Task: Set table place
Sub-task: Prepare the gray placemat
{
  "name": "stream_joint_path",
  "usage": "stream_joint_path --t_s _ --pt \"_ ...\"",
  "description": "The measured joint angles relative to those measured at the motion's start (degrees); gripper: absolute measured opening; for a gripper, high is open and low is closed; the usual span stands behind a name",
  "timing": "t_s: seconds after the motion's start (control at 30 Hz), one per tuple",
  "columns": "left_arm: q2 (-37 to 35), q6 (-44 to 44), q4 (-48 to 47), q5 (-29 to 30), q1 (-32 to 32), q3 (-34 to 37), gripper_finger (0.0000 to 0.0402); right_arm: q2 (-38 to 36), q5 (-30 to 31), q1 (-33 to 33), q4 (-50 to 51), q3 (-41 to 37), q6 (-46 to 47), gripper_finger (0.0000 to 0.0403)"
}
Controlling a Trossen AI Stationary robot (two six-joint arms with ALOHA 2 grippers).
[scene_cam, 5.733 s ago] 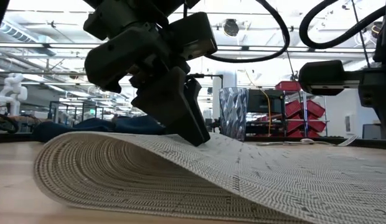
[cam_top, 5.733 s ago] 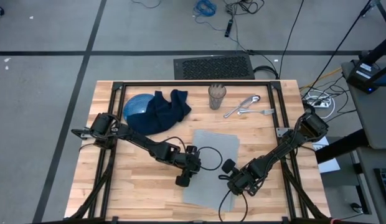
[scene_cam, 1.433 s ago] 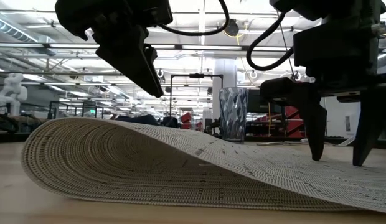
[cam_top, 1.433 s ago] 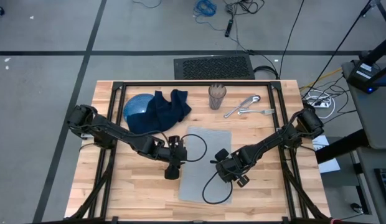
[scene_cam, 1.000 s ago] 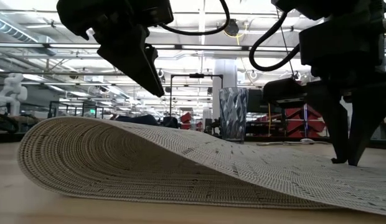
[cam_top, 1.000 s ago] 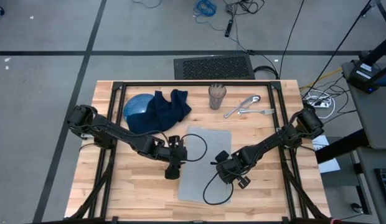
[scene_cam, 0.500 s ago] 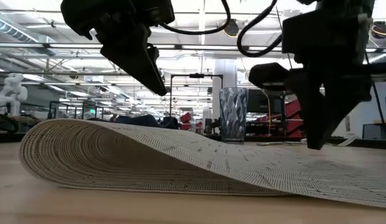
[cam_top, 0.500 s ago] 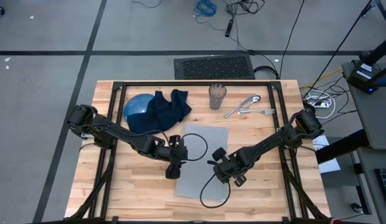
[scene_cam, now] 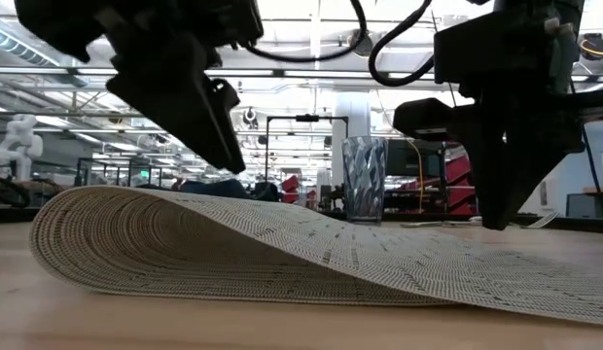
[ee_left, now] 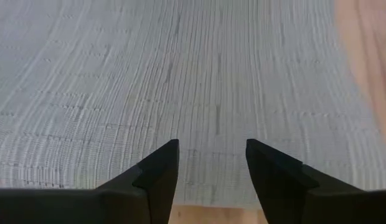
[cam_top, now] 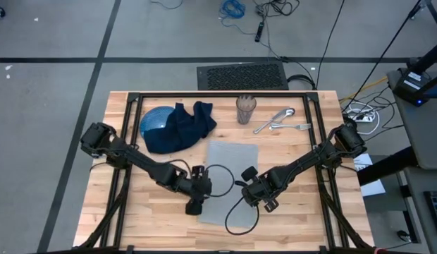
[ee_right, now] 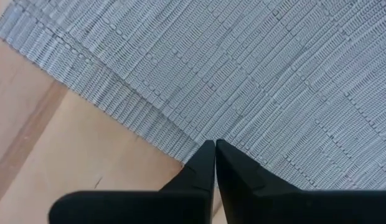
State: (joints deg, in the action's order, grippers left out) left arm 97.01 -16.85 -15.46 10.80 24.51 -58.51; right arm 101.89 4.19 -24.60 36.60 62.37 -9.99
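The grey placemat [cam_top: 229, 180] lies on the wooden table [cam_top: 141, 212]. In the low view its near left part [scene_cam: 126, 233] bulges up off the wood in a hump. My left gripper [cam_top: 193, 207] hangs open just above that raised left edge [ee_left: 199, 93] and touches nothing. My right gripper [cam_top: 266, 204] is shut, its tips [ee_right: 215, 146] pointing down at the mat's right edge. A blue plate [cam_top: 151, 121] sits at the far left, half under a navy napkin [cam_top: 185, 125]. My right gripper's shut fingertips [scene_cam: 496, 222] stand at the mat's right edge [ee_right: 180, 134], coming from above. I cannot tell whether they touch the mat or hang just over it.
A ribbed glass [cam_top: 246, 109] stands at the far middle, with cutlery [cam_top: 278, 121] to its right. Bare wood lies along the near edge and either side of the mat. Loose black cables loop over the mat near both wrists.
My right gripper went from the mat's surface a little toward the table's left edge and rose, and the mat slid slightly left with it. My left gripper moved a little toward the table's left edge and up, over the mat's raised left part.
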Motion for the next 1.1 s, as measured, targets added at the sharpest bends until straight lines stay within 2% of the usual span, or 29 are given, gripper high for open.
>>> stream_joint_path --t_s 0.2,0.37,0.5,0.6,0.8,0.97,1.1 --pt "0.0 -1.5 -0.1 2.3 6.4 -1.7 0.0183 -0.1 -3.1 1.3 -1.0 0.0 2.5 0.0000" --pt "0.5 -5.2 -0.6 10.5 11.2 -1.7 0.0183 -0.1 -4.5 2.5 -2.4 0.0 2.7 0.0000" --pt "4.6 -7.0 0.5 13.4 14.1 -3.0 0.0183 -0.1 -4.5 2.8 -3.5 0.0 2.4 0.0000" --pt "10.4 -7.9 -0.9 14.8 15.3 -7.8 0.0183 -0.2 -4.5 2.8 -3.8 0.0 2.3 0.0000" --pt "20.6 -7.9 -14.0 18.7 16.6 -22.6 0.0183 -0.2 -4.5 2.8 -4.9 0.0 2.3 0.0005" --pt "25.2 -8.5 -22.4 22.0 17.3 -32.0 0.0183 -0.2 -4.4 2.7 -5.7 0.0 2.3 0.0041" --pt "27.4 -11.3 -25.5 24.0 17.6 -35.6 0.0183 -0.2 -4.2 2.8 -7.0 0.0 2.3 0.0077"
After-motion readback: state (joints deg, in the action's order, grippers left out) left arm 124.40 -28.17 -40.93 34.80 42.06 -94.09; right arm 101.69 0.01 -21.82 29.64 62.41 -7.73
